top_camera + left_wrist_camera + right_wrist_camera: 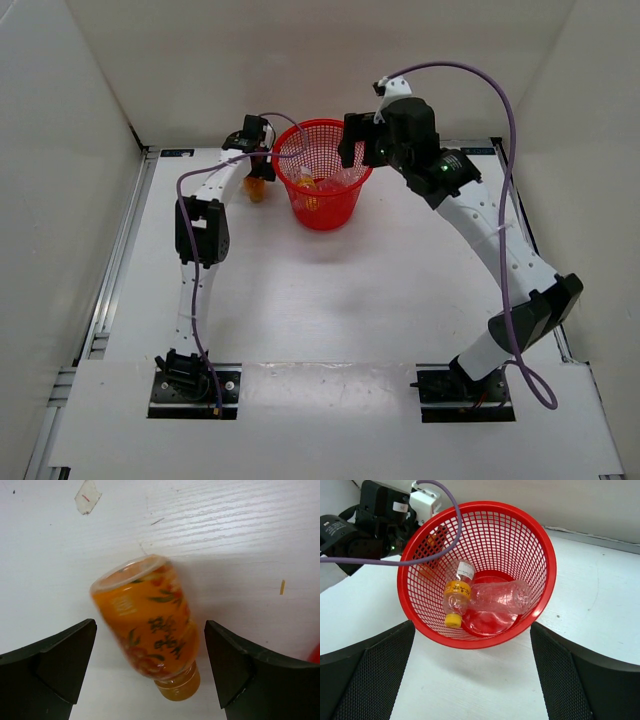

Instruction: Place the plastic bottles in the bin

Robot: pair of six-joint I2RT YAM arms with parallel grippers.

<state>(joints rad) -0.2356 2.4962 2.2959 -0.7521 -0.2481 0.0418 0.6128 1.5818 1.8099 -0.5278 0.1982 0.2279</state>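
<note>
The stubby orange bottle (147, 622) lies on the white table between the fingers of my left gripper (150, 667), which is open and does not touch it. From above, the bottle (256, 191) is just left of the red mesh bin (335, 210), under my left gripper (256, 172). The bin (547, 560) holds the short clear bottle with the orange label (456, 596) and the longer clear bottle (500, 597), both lying on its bottom. My right gripper (472, 675) is open and empty, hovering by the bin's right rim (360, 150).
White walls close in the table at the back and sides. The left arm's wrist and purple cable (370, 525) sit close to the bin's left rim. A scrap of tape (87, 496) is stuck to the table beyond the orange bottle.
</note>
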